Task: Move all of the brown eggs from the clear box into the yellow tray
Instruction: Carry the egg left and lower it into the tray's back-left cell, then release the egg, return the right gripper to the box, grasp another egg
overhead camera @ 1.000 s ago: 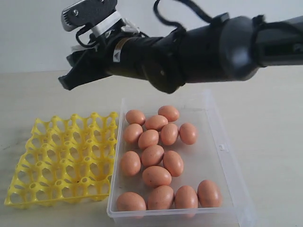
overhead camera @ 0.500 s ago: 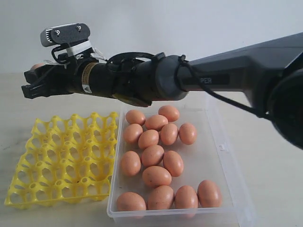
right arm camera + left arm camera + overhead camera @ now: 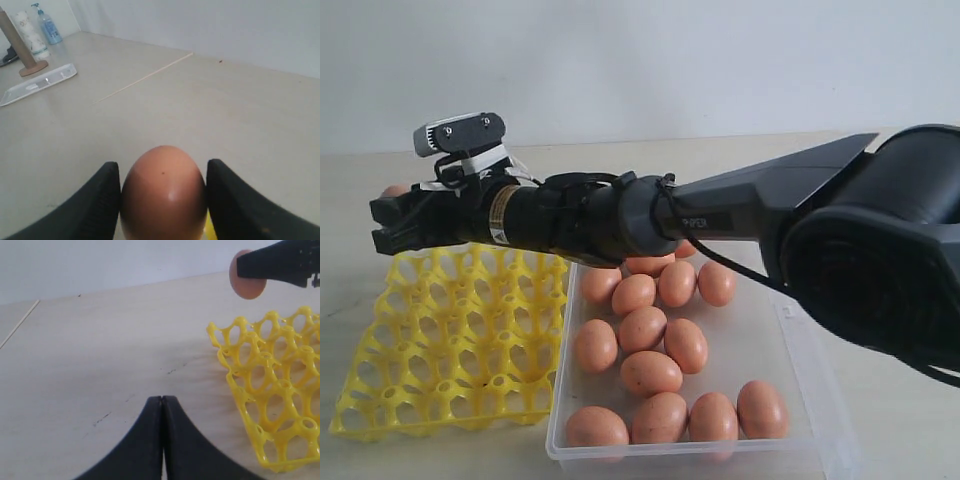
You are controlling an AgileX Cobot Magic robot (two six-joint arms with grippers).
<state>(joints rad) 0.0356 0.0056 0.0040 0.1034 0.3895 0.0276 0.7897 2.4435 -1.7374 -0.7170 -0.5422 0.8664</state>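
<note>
The exterior camera looks slightly down across the clear box toward the wall. Both wrist cameras skim the counter closely; exterior and left wrist share the yellow tray.

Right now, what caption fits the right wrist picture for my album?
Right claw clamps one brown egg over the pale table.

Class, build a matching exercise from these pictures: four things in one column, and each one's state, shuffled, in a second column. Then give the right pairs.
Column A
1. right gripper
2. left gripper
3. yellow tray
4. clear box

Column B
a. has many loose eggs inside
b. shut, with nothing between its fingers
c. all visible cups empty
d. gripping one brown egg

Pairs: 1-d, 2-b, 3-c, 4-a
</note>
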